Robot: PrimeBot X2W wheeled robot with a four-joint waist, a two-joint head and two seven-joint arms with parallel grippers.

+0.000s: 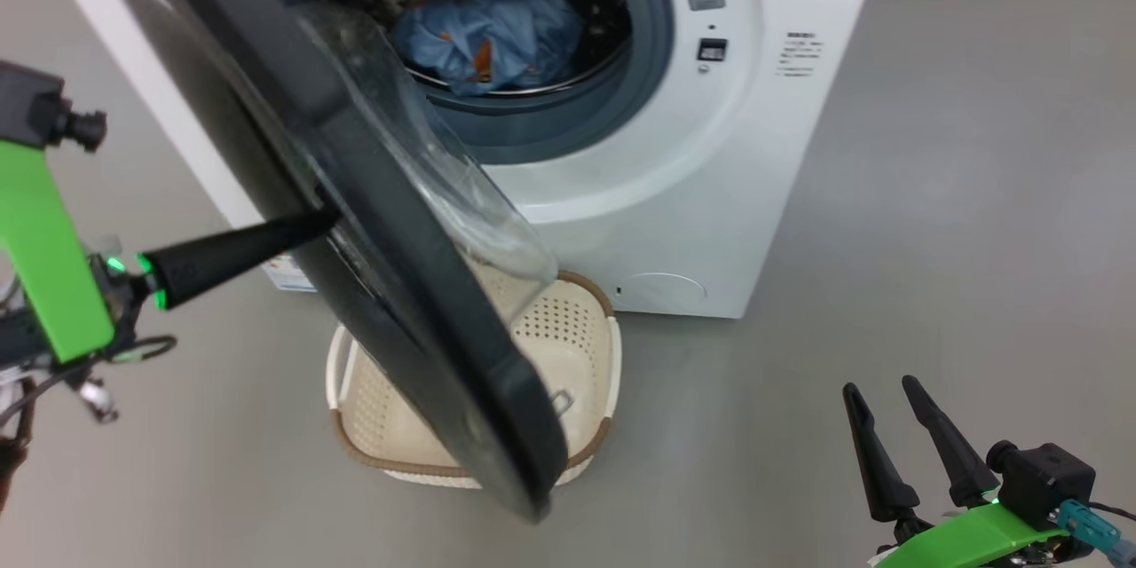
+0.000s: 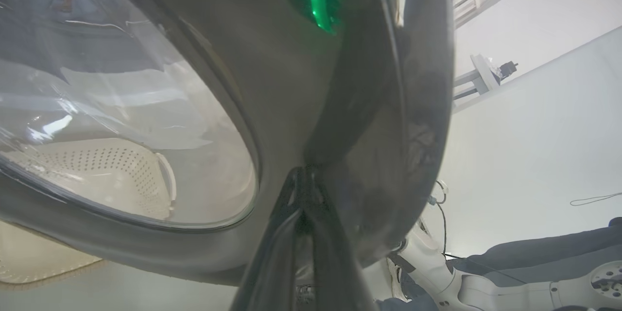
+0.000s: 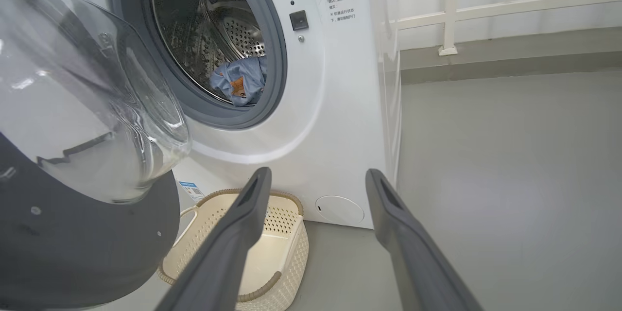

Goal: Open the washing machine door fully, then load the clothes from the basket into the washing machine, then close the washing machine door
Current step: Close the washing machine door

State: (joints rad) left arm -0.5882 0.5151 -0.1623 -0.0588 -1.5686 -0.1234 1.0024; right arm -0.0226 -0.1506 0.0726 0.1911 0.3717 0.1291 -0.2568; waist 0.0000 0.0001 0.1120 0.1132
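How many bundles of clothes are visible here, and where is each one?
1. The clothes lie in the drum of the washing machine. The basket looks empty, but the washing machine door covers part of it, so something may be hidden there.

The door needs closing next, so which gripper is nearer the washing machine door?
Left. The left gripper, shut, has its fingertips against the outer face of the washing machine door; the right gripper, open, sits off to its right, clear of it.

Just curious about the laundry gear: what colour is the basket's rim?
Brown, woven-looking, around the cream basket; clearest in the head view.
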